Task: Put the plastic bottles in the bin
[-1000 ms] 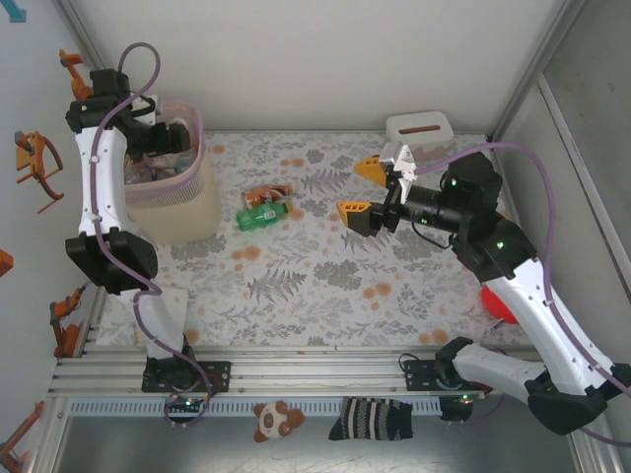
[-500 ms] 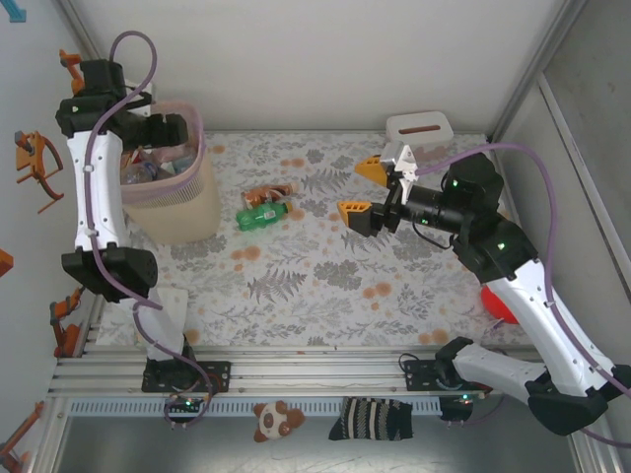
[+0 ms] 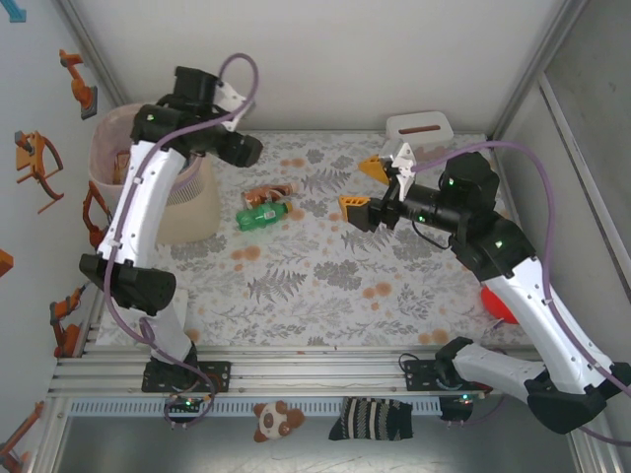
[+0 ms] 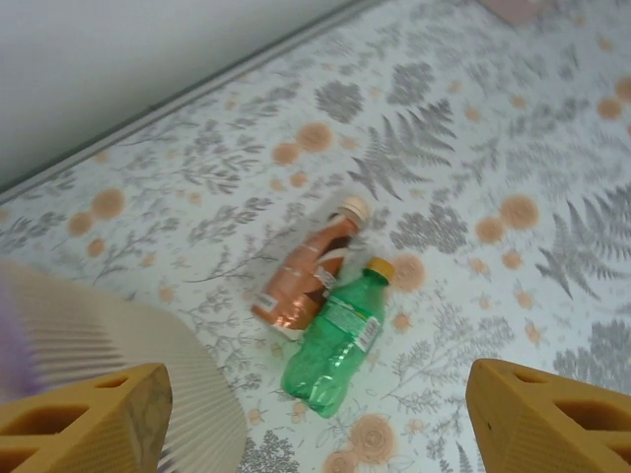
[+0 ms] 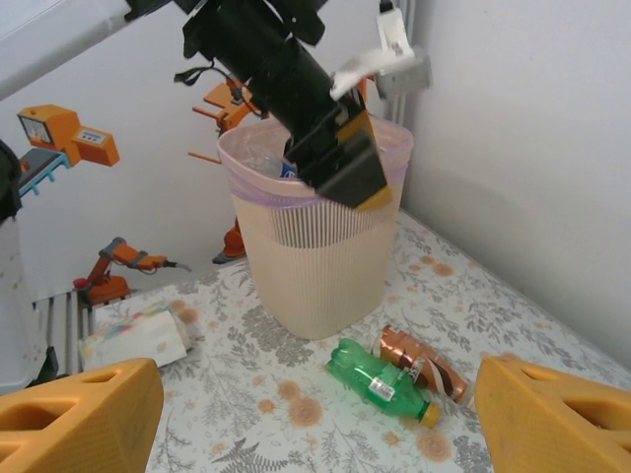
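Two plastic bottles lie side by side on the floral table, just right of the bin. One is green with a yellow cap [image 3: 260, 216] [image 4: 335, 340] [image 5: 380, 378]; the other is copper-orange [image 3: 268, 193] [image 4: 311, 274] [image 5: 426, 361]. The bin [image 3: 193, 209] [image 5: 315, 258] [image 4: 94, 335] is a tall ribbed pale wastebasket with a pink liner at the far left, with bottles inside. My left gripper [image 3: 245, 150] [image 4: 315, 424] [image 5: 345, 168] hangs open above the table beside the bin's rim, looking down on both bottles, with nothing between its jaws. My right gripper [image 3: 365, 187] [image 5: 315, 424] is open and empty, right of the bottles and facing them.
A small white slotted box [image 3: 419, 126] stands at the back right. A red object [image 3: 498, 305] lies by the right arm. A white packet [image 5: 138, 335] sits in front of the bin. Orange toy robots [image 3: 37, 163] hang on the left wall.
The left arm has swung from over the bin's mouth to the right, and now hangs beside the bin above the bottles. The right arm has barely shifted.
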Robot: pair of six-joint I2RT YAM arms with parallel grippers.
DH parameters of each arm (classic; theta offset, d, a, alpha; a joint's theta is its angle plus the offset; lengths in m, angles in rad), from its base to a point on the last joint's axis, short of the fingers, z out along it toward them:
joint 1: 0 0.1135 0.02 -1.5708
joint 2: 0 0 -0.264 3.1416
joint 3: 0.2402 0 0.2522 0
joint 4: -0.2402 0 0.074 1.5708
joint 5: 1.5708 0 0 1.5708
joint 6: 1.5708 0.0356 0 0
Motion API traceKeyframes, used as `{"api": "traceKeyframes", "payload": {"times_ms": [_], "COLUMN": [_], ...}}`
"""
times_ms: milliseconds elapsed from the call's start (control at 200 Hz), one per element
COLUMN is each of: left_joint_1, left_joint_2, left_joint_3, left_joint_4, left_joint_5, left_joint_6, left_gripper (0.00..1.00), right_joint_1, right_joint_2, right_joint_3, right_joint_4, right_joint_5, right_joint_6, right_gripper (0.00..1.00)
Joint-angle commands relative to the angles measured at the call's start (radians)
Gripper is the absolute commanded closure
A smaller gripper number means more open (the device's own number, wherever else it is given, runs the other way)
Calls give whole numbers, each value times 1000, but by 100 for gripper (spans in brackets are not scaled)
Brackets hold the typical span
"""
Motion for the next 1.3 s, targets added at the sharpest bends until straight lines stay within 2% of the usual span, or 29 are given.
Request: {"api": "traceKeyframes", "payload": {"times_ms": [0, 280, 541, 996, 1297], "left_joint_1": [-55, -124, -133, -117, -102], "left_joint_2": [26, 122, 216, 371, 415], "left_joint_3": [-33, -143, -239, -309, -346], "left_joint_4": [13, 21, 49, 148, 176], "left_joint_5": [-72, -143, -193, -152, -115], "left_joint_6": [93, 121, 143, 140, 116], "left_gripper": [23, 24, 25, 28, 29], "right_joint_1": [6, 6, 6, 6, 6], "right_joint_2": [-9, -29, -34, -36, -43], "right_joint_3": [23, -2, -12, -7, -8], "right_joint_4": [-15, -26, -31, -43, -46], "right_joint_5": [53, 128, 137, 132, 131], "right_joint_6": [6, 15, 21, 24, 27], "right_gripper": [19, 19, 19, 19, 19]}}
